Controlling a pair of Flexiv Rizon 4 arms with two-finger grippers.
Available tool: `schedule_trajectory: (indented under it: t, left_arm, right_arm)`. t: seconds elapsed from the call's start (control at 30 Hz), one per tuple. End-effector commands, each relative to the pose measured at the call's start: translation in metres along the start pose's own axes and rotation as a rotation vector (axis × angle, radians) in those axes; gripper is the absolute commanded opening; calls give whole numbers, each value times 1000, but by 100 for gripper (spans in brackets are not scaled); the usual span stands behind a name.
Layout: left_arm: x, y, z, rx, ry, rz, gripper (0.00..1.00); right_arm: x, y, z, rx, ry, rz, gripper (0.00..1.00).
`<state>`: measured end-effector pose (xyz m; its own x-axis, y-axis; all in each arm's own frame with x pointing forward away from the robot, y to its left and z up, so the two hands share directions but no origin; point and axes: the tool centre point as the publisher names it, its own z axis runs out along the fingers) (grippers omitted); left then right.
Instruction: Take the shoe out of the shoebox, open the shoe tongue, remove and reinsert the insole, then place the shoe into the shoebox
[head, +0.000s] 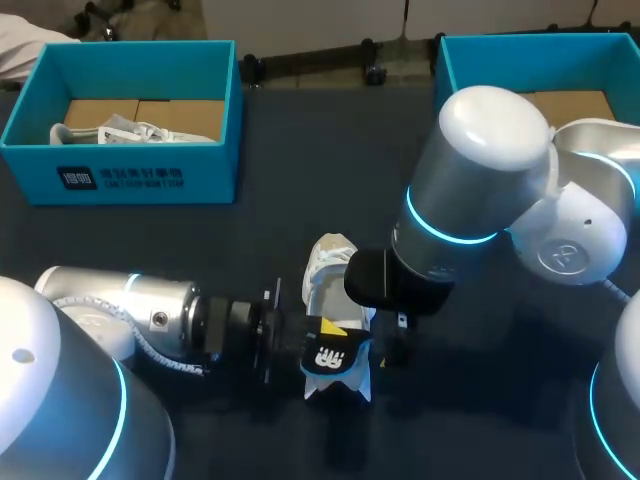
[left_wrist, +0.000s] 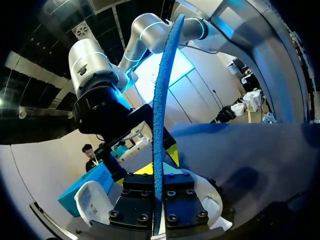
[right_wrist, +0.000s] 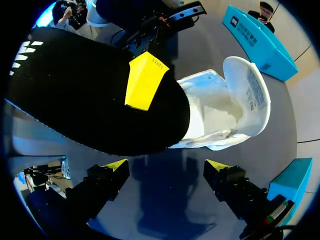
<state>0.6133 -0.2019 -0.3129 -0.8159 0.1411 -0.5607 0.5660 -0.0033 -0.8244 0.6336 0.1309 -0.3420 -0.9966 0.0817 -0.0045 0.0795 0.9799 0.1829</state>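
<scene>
Your shoe (head: 328, 272) lies near the middle of the counter (head: 300, 150). It is white, with its tongue (right_wrist: 247, 92) folded open. The insole (head: 333, 355) is out, held above it. The head view shows its black face, and only the left wrist view shows its blue edge clamped between your left fingers (left_wrist: 137, 200). Your right fingers (right_wrist: 115, 167) are spread wide beside the shoe, gripping nothing. The left box (head: 120, 178) holds another white shoe (head: 130, 130). The right box (head: 470, 50) shows bare cardboard.

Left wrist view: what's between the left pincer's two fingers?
The thin blue-backed insole, edge-on, pinched from both sides by the left pincer; seen in that view.
</scene>
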Motion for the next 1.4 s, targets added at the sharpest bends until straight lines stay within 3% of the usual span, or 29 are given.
schedule_trajectory:
  t: [0.03,0.77,1.17,1.4]
  left_arm:
    - [0,3,3,-9,-1,14,0]
    - [-5,29,3,-107,-15,35,0]
    - [-10,55,0,-176,1,45,0]
    - [-10,54,-1,-180,-11,38,0]
  right_arm:
    - [1,1,2,0,-2,0,100]
    - [1,1,2,0,-2,0,100]
    - [1,1,2,0,-2,0,100]
    - [1,1,2,0,-2,0,100]
